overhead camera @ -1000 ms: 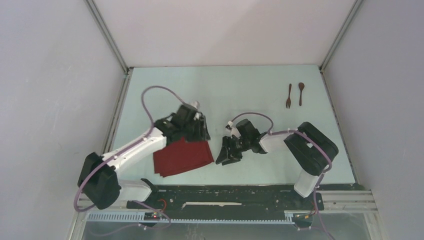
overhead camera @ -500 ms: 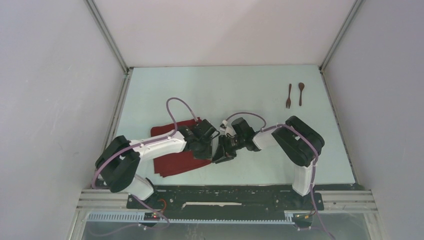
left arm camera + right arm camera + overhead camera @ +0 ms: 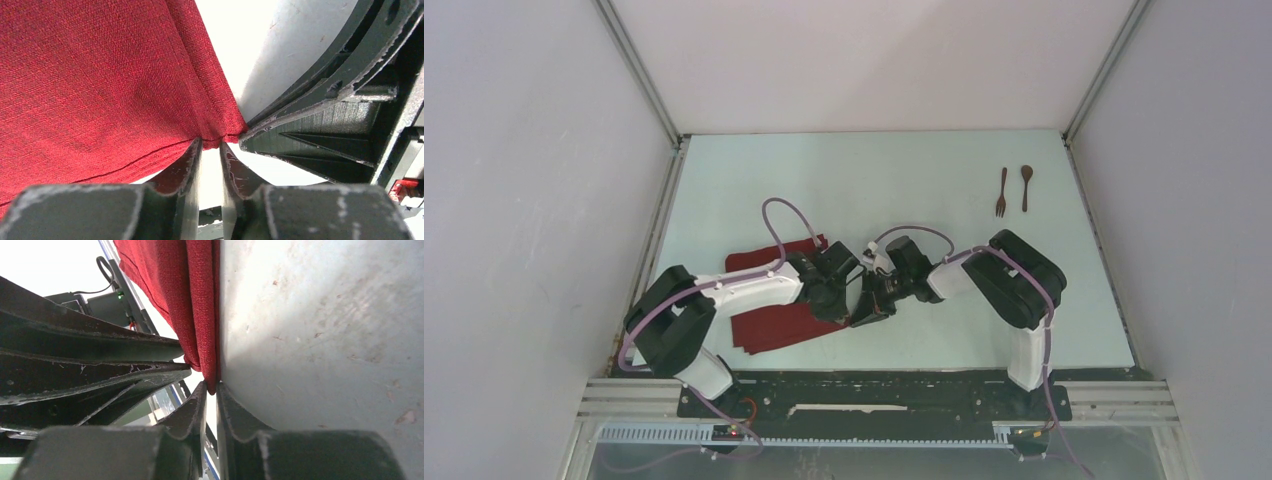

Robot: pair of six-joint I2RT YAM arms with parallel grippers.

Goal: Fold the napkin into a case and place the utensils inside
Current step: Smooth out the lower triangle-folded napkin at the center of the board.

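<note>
The dark red napkin [image 3: 769,325] lies folded flat at the table's front, left of centre. Both grippers meet at its right corner. My left gripper [image 3: 842,304] reaches in from the left, its jaws drawn narrow with the cloth's hem [image 3: 212,131] between the tips [image 3: 211,142]. My right gripper [image 3: 865,304] comes from the right, and the tip of the napkin [image 3: 195,305] sits squeezed between its narrow jaws [image 3: 211,386]. The utensils, a brown fork [image 3: 1001,192] and spoon [image 3: 1026,187], lie side by side at the far right, well away from both grippers.
The two gripper heads are almost touching; the other gripper's dark fingers [image 3: 325,110] fill the right of the left wrist view. A black rail [image 3: 874,390] runs along the table's near edge. Grey walls close in the left, right and back sides.
The left arm swung off the napkin's far edge to its right corner. The right gripper barely moved at the same corner. Both sets of jaws have narrowed onto the cloth.
</note>
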